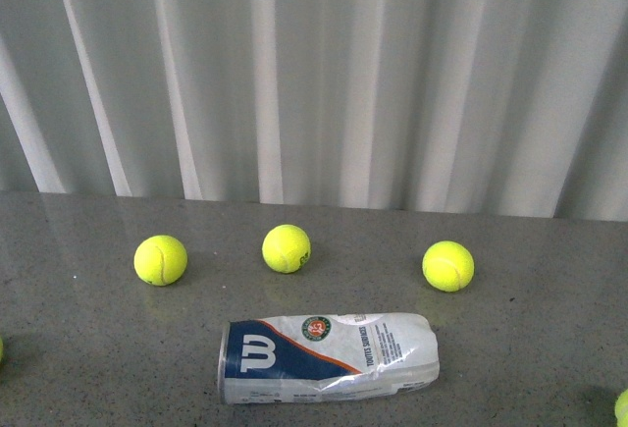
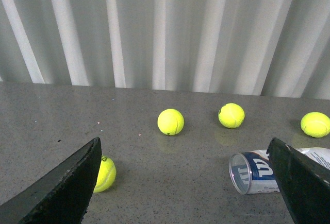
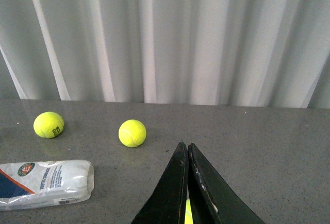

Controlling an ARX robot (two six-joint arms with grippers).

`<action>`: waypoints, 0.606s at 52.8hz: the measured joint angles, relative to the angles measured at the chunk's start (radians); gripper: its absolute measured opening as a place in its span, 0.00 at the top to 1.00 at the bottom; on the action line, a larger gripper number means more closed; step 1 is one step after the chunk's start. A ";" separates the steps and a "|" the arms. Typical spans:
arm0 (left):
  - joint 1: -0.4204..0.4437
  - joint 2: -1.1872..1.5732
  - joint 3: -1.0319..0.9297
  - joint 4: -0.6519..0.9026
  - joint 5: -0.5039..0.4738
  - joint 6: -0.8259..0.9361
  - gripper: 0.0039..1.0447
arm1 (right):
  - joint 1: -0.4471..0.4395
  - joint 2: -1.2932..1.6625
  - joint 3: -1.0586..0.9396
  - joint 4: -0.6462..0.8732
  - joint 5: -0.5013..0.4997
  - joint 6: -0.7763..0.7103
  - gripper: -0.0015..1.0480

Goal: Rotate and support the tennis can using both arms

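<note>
Clear plastic tennis can (image 1: 329, 358) w/ white-navy-orange label lies on its side on grey speckled bench (image 1: 88, 348), silver rim to left, before three yellow-green tennis balls (image 1: 287, 248). L tool (image 2: 184, 144) released, spread wide; R tool (image 3: 186, 145) clenched, tips touching.

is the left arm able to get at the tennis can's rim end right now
Probably yes. The left end effector is open wide, the tennis can lies on its side with its rim end turned toward it, and only bare table shows between them. The nearest ball sits off to one side.
</note>
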 joint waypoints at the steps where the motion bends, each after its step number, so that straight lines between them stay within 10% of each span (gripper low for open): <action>1: 0.000 0.000 0.000 0.000 0.000 0.000 0.06 | 0.000 -0.006 0.000 -0.006 0.000 0.000 0.97; 32: 0.000 0.000 0.000 0.000 0.000 0.000 0.06 | 0.000 -0.251 0.001 -0.257 -0.001 0.000 0.97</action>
